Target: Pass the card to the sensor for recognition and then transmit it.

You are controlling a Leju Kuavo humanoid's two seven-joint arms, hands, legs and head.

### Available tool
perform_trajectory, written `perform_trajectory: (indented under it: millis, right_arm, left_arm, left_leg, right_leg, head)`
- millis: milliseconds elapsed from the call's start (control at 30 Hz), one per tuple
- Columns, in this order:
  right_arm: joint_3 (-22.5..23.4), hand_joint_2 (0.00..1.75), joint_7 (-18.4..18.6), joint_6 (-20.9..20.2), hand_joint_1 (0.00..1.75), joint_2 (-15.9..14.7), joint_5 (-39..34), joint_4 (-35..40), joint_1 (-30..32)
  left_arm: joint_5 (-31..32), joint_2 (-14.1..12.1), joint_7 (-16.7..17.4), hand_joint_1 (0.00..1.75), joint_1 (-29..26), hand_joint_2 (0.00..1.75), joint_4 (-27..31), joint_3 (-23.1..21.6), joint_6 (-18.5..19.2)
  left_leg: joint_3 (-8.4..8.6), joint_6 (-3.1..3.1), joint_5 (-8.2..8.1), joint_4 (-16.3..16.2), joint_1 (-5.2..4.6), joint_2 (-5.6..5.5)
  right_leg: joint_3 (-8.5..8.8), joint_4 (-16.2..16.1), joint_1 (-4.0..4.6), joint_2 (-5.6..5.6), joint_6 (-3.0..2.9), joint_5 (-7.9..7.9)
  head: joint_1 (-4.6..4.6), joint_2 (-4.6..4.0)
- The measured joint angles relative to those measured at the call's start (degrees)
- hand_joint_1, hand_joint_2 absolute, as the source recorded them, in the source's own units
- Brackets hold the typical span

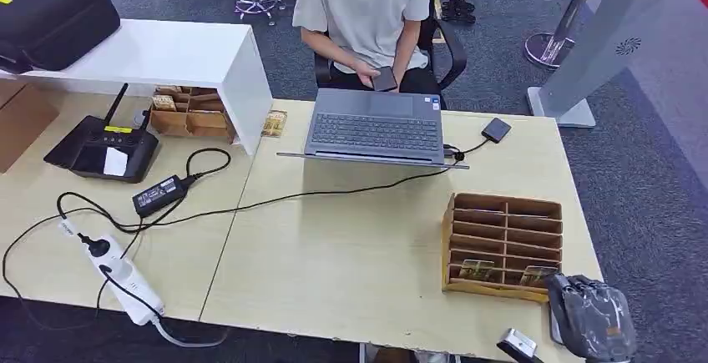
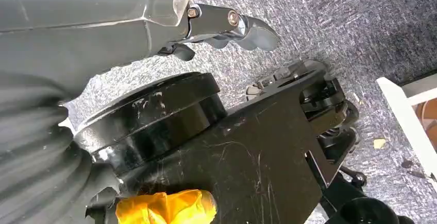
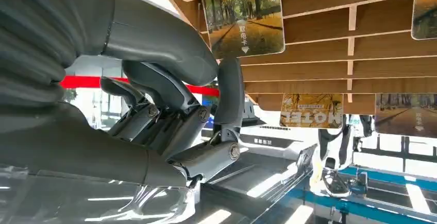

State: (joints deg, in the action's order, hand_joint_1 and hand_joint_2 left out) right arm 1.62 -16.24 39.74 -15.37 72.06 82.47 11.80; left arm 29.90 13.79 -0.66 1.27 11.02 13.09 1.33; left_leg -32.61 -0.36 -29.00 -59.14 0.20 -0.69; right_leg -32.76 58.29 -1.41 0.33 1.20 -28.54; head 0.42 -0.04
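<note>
Cards printed with an autumn tree-lined path [image 1: 477,271] sit in the front slots of a slotted wooden card rack [image 1: 504,213] near the right front corner of the pale wooden tabletop [image 1: 334,254]; a second such card [image 1: 535,276] stands beside the first in the same front row. In the right wrist view the rack [image 3: 319,7] appears close up with one card [image 3: 244,18] nearest the hand and others further along [image 3: 312,110]. The right hand [image 1: 591,317], grey-covered, hovers just off the tabletop's front edge beside the rack; in its wrist view the hand [image 3: 170,105] has its dark fingers [image 3: 154,118] curled inward under the thick grey thumb with nothing between them, close to the rack but not touching a card. The left hand [image 2: 221,26] hangs over grey speckled carpet [image 2: 330,23], its fingers loosely bent and holding nothing. Further back on the tabletop, an open grey laptop [image 1: 373,133] faces a seated person in a light T-shirt [image 1: 367,4] who holds a phone. A small black square sensor [image 1: 496,129] lies right of the laptop, cabled to it. On the left are a black terminal with an antenna [image 1: 102,150], a black power adapter [image 1: 159,194] and a white power strip [image 1: 121,273].
</note>
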Motion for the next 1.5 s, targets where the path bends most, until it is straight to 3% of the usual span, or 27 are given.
perform_trajectory:
  millis: [233,267,300,433,700,1033,1233,1500]
  right_arm:
    - [0.0,1.75,-0.2,0.0,1.75,0.0,0.0,0.0,0.2]
    - [0.0,1.75,-0.8,0.0,0.33,0.0,0.0,0.1,0.3]
    - [0.2,1.75,-1.7,0.0,0.00,0.1,0.0,0.4,0.3]
    - [1.6,1.75,-5.0,0.0,0.00,1.5,0.6,2.4,0.3]
    - [1.5,1.75,-2.5,0.0,0.00,2.1,2.5,2.6,0.2]
    - [1.4,1.75,-2.0,0.0,0.00,2.2,3.6,1.6,-0.7]
    - [0.2,1.75,1.2,0.0,0.00,1.9,4.9,0.1,-3.4]
    - [-5.6,1.75,5.8,0.0,0.00,-0.5,6.0,-8.1,-13.1]
  left_arm:
    - [0.1,0.0,0.1,0.00,0.0,1.75,0.0,0.0,0.0]
    - [0.1,0.0,0.2,0.00,0.0,1.75,0.0,0.0,0.0]
    - [0.2,0.0,0.4,0.00,0.0,1.75,0.0,0.0,0.0]
    - [0.4,0.0,0.6,0.00,0.0,1.75,0.0,0.0,0.0]
    - [0.7,0.0,0.6,0.00,0.0,1.75,0.0,0.0,0.0]
    - [1.2,0.0,0.6,0.00,0.1,1.75,0.0,0.0,0.1]
    - [2.2,0.0,0.7,0.00,0.2,1.75,0.0,0.0,0.3]
    - [3.7,0.0,0.8,0.00,0.4,1.75,0.0,0.0,0.7]
  left_leg:
    - [0.00,0.00,0.00,0.0,0.00,0.00]
    - [0.00,0.00,0.00,0.0,0.00,0.00]
    - [0.00,0.00,0.00,0.0,0.00,0.00]
    - [0.01,0.00,0.00,0.0,0.00,0.00]
    - [-0.01,0.00,0.00,0.0,0.00,0.00]
    - [0.00,0.00,0.00,0.0,0.00,-0.01]
    - [0.00,0.00,0.00,0.0,0.00,0.02]
    - [0.06,0.00,0.04,0.0,0.00,0.02]
  right_leg:
    - [0.00,0.0,0.00,0.00,0.00,0.00]
    - [0.00,0.0,0.00,0.00,0.00,0.00]
    - [0.00,0.0,0.00,0.00,0.00,0.00]
    - [0.00,0.0,0.00,0.00,0.00,0.00]
    - [0.02,0.0,0.00,0.00,0.00,0.00]
    - [0.03,0.0,0.00,-0.01,0.00,0.00]
    - [0.05,0.0,0.00,0.02,0.00,0.01]
    - [0.12,0.0,0.00,0.03,0.03,0.06]
  head:
    - [0.00,0.00]
    - [0.00,0.00]
    - [0.00,0.00]
    - [0.00,0.00]
    - [0.00,0.00]
    - [0.00,0.00]
    - [0.00,0.00]
    - [0.02,0.00]
